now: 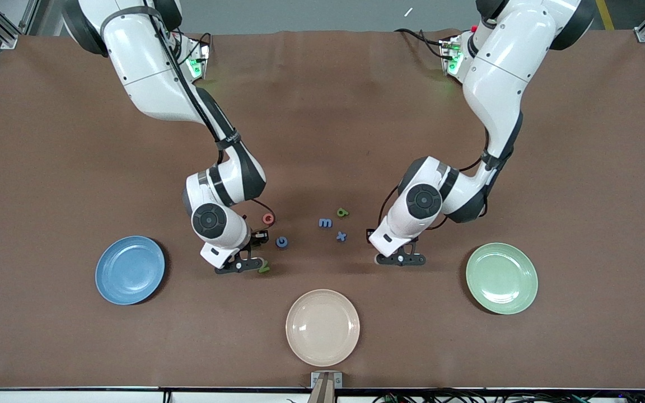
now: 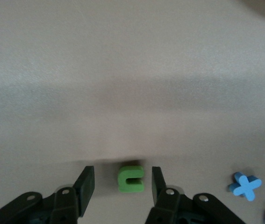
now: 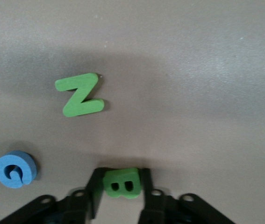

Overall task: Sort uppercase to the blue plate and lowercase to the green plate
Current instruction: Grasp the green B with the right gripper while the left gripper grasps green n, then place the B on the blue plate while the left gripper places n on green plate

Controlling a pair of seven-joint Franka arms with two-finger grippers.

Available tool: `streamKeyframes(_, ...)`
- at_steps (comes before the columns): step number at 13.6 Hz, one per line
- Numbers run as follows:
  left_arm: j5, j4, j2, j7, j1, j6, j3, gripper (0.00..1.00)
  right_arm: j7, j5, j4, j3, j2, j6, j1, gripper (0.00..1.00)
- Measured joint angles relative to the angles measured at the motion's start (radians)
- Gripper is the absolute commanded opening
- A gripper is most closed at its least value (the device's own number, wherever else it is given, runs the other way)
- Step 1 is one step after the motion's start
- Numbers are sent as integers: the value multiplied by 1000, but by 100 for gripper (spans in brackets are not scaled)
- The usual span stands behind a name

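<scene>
On the brown cloth tabletop point(image 1: 322, 112), the right gripper point(image 3: 121, 186) closes on the green foam B point(image 3: 122, 183) while the left gripper point(image 2: 123, 184) straddles the green foam u-shape point(image 2: 131, 178), jaws half-wide, bare cloth toward the tabletop's edges.

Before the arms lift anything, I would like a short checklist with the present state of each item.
1. Right gripper closing on the green foam letter B: ok.
2. Left gripper straddling the green foam u-shape, fingers not yet touching it: not ok.
3. Round glossy blue plate bare for the B: ok.
4. Round pale green plate bare for the u-shape: ok.
5. Green foam letter N apart from the right gripper: ok.
6. B gripped firmly enough to lift: cannot tell.
</scene>
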Motion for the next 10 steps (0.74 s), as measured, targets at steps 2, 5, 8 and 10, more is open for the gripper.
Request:
streamKeyframes(2,0,2,7,-10,-6,0,0,53,-1,0,0,-1,0,0,0,6)
streamKeyframes(5,8,3,22,-11,-7,0,0,44,-1,0,7,-22,0,7,-5,5)
streamKeyframes(8,13,9,26,-17,-7,0,3,6,-68,0,27,-80,-10,2,-57,5)
streamKeyframes(10,22,15,26,-18,-6,0,5,1,-160,0,37,-110,-22,-23,-117,6)
